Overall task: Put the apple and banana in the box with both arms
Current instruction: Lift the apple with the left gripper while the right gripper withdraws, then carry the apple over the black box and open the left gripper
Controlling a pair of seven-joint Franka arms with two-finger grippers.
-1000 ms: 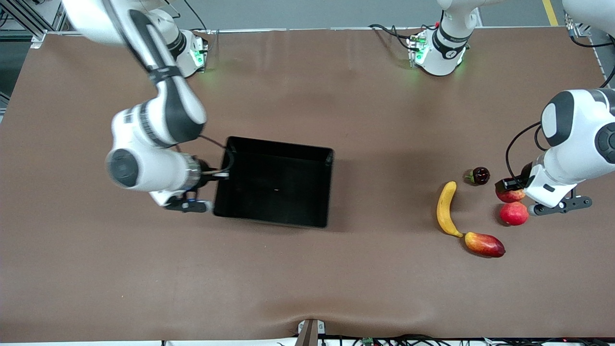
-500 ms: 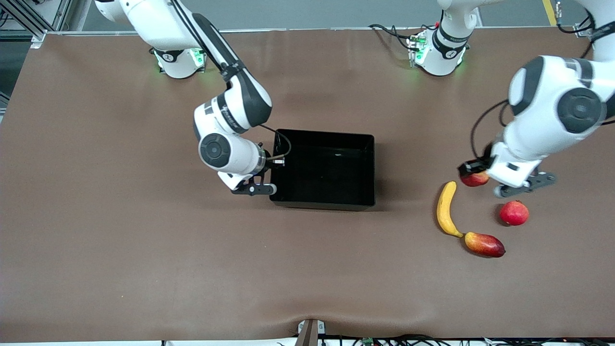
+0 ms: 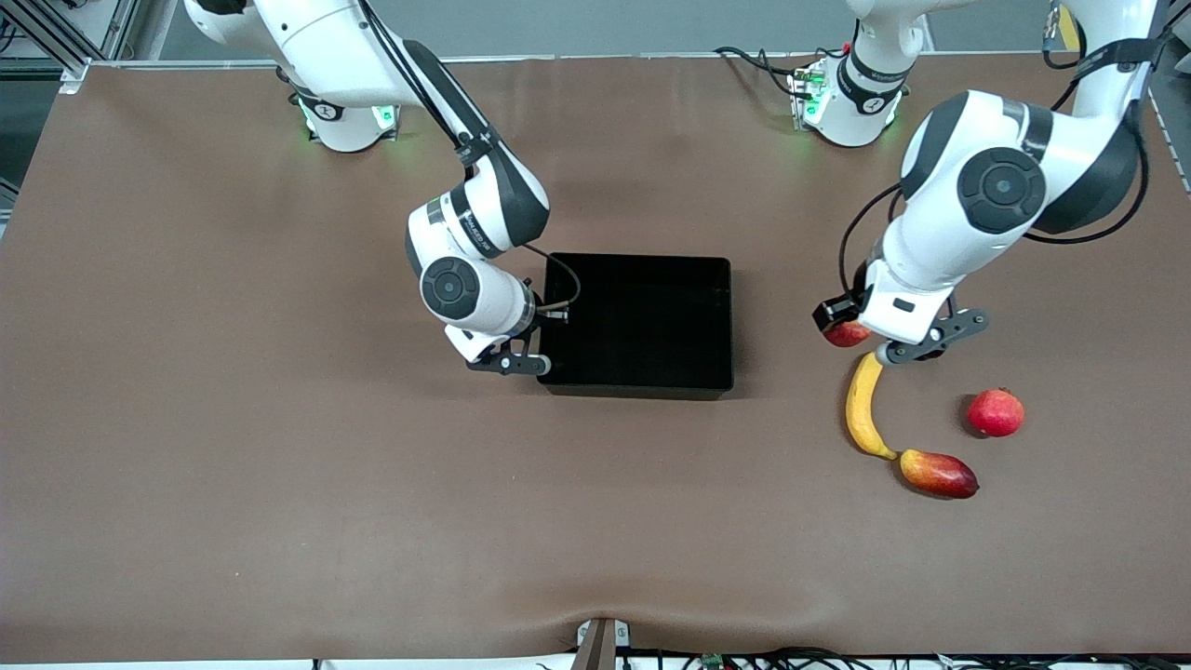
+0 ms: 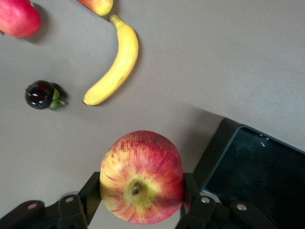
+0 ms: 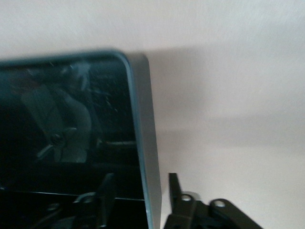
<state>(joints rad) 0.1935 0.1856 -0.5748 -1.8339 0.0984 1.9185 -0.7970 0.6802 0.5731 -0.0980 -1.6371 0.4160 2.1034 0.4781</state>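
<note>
My left gripper [image 3: 847, 326] is shut on the apple [image 3: 845, 333] and holds it in the air over the table between the box [image 3: 642, 321] and the banana [image 3: 863, 405]. In the left wrist view the red and yellow apple [image 4: 140, 176] sits between the two fingers of the gripper [image 4: 141, 191], with the banana [image 4: 116, 67] and a corner of the box [image 4: 248, 167] below. My right gripper [image 3: 547, 324] is at the box's wall toward the right arm's end. In the right wrist view the gripper [image 5: 140, 180] straddles the box rim [image 5: 145, 138], one finger inside and one outside.
A red-yellow mango [image 3: 938, 473] lies at the banana's nearer tip. A round red fruit with a crown tip [image 3: 996, 412] lies toward the left arm's end from the banana. A small dark fruit with green leaves [image 4: 40, 94] shows only in the left wrist view.
My right gripper has dragged the box toward the left arm's end of the table. My left gripper has lifted the apple off the table and carried it toward the box.
</note>
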